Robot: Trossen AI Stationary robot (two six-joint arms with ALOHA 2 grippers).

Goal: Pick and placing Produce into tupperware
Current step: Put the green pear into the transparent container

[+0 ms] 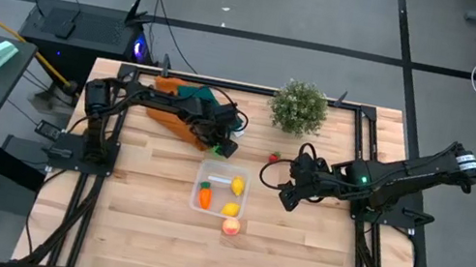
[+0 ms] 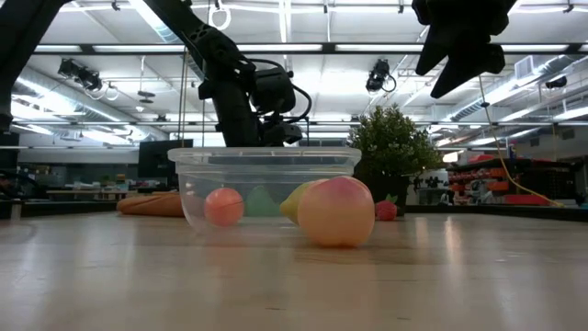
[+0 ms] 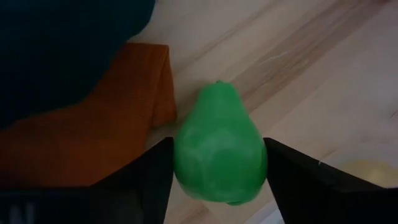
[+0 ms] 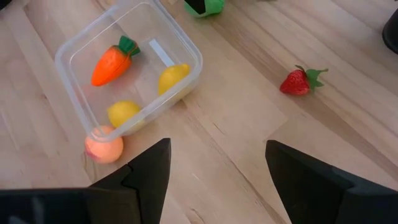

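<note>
While the left gripper (image 3: 217, 186) is working just beside the small square clear plastic tub (image 1: 203, 204), on the side toward the orange cloth (image 3: 87, 137), its fingers are bracketing a green pear-shaped toy (image 3: 219, 152), touching or nearly so; can't tell if it's clamped. Tub is already holding an orange toy carrot (image 4: 112, 61) and two yellow toy fruits (image 4: 173, 77). Round peach toy (image 4: 104, 147) is sitting outside, touching the tub wall; red toy strawberry (image 4: 300, 81) is lying well apart from the tub. Right gripper (image 4: 217, 177) is hovering near the tub, fingers apart, empty. Risks: pear is smooth and tapered, likely squirting out of an off-centre pinch; cloth edge is close enough to snag; both arms crowding the tub could collide.
</note>
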